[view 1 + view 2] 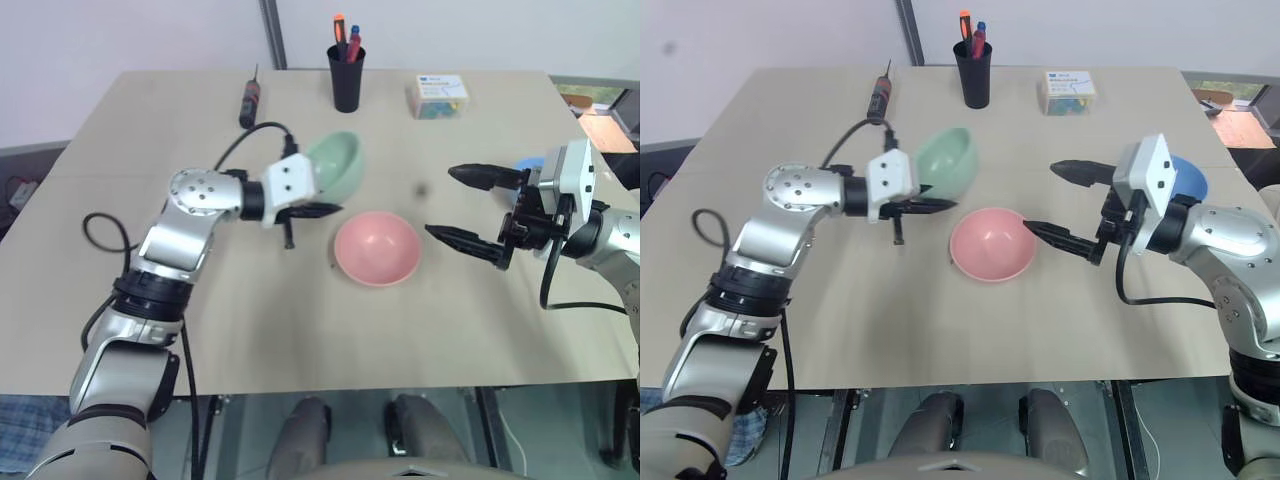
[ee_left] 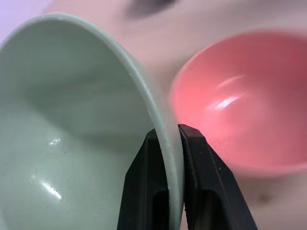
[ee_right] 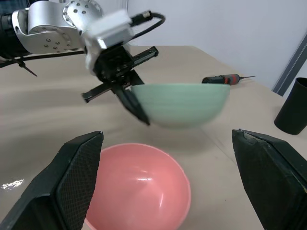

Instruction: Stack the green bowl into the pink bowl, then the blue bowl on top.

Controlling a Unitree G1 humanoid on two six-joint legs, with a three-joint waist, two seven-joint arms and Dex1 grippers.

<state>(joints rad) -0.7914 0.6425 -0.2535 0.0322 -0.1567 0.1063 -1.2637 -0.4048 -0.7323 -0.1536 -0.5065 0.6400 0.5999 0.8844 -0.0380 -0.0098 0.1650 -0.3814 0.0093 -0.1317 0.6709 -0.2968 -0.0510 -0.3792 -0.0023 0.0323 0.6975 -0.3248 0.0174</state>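
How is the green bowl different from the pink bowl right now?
The green bowl is pale mint green; the pink bowl is salmon pink. The green bowl is lifted off the table, while the pink bowl sits on it. The left gripper is shut on the green bowl's rim; nothing touches the pink bowl. The green bowl is tipped in the head views; the pink bowl sits level, mouth up. Both are small, round, plain and empty.
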